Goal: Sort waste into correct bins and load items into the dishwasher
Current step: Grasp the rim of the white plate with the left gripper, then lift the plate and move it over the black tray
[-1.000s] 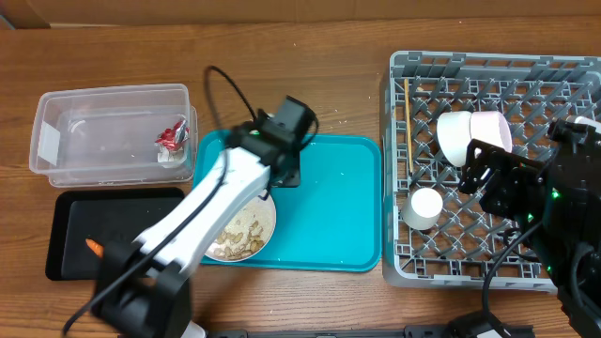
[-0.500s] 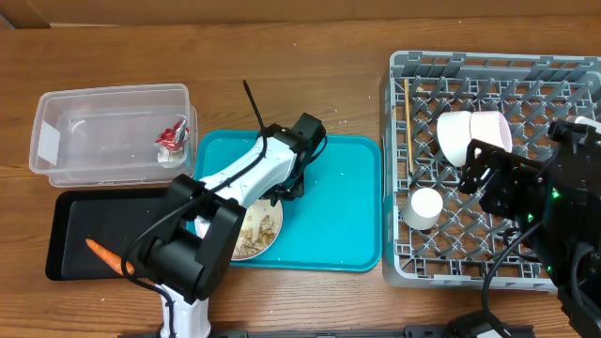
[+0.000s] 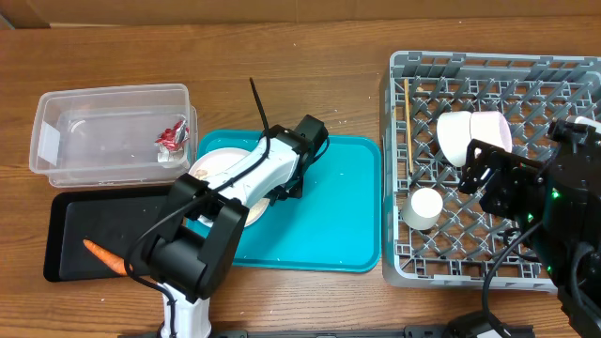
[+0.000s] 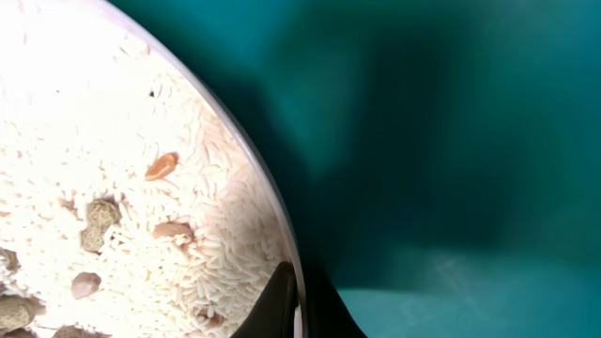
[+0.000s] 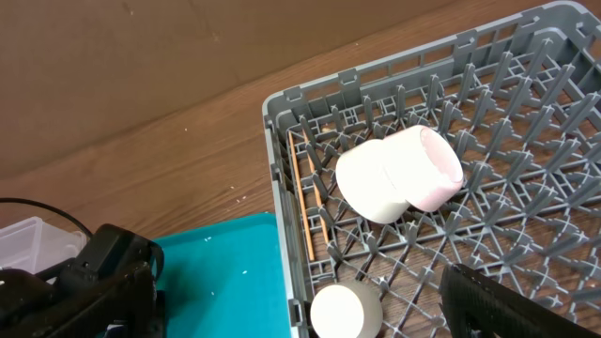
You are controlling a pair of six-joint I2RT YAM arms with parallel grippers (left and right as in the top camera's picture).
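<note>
White-shelled left arm [image 3: 246,175], black joints, thin black cable [image 3: 259,111], black right arm [image 3: 526,197], green light [image 3: 554,195]

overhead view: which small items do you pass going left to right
carrot → wrapper → plate → chopsticks → white bowl → pink bowl

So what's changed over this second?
The left end effector clamped on the rim of the white round plate, which moved from the near-left corner of the teal serving tray toward its far-left. The grey plastic dish rack and the crumpled red wrapper stayed put.
</note>
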